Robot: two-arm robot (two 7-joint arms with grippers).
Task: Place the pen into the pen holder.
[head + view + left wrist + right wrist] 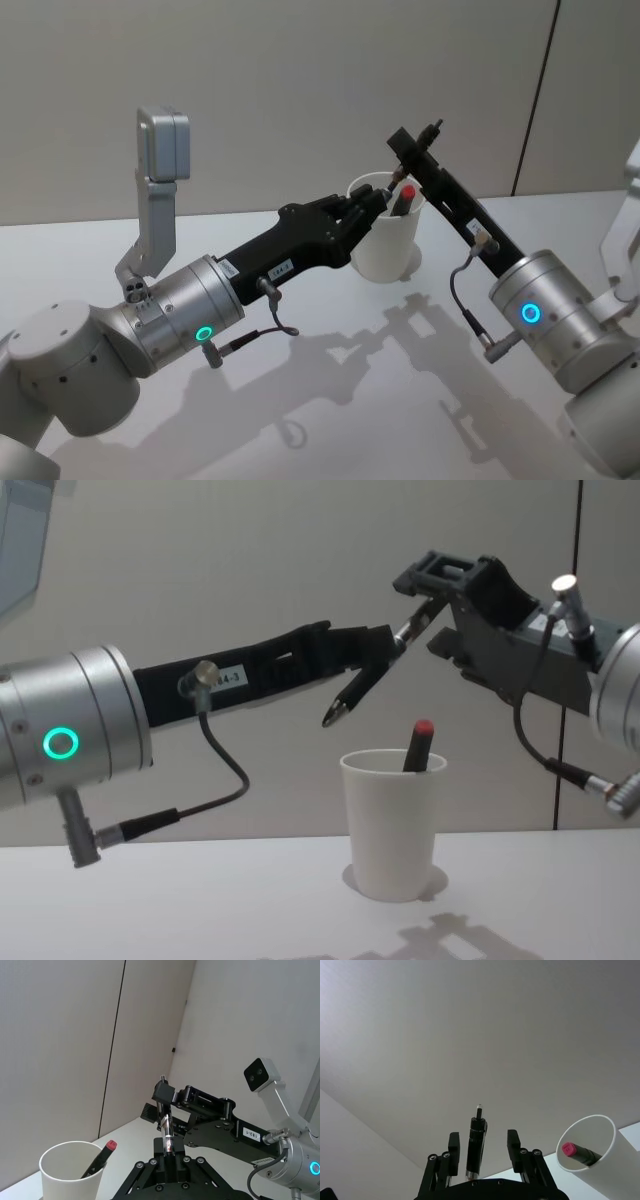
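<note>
A black pen with silver bands (358, 687) hangs tilted in the air, its lower tip a little above the rim of the pen holder (392, 820), a white paper cup standing on the table. My left gripper (385, 645) is shut on the pen's middle (167, 1136). The pen's upper end (476, 1142) sits between the fingers of my right gripper (483, 1136). That gripper is open, with a gap on each side of the pen. In the head view both grippers meet over the pen holder (385, 245).
A red-capped marker (418, 745) leans inside the cup, its cap sticking above the rim. The white table (330, 400) stretches bare around the cup. A plain wall stands behind.
</note>
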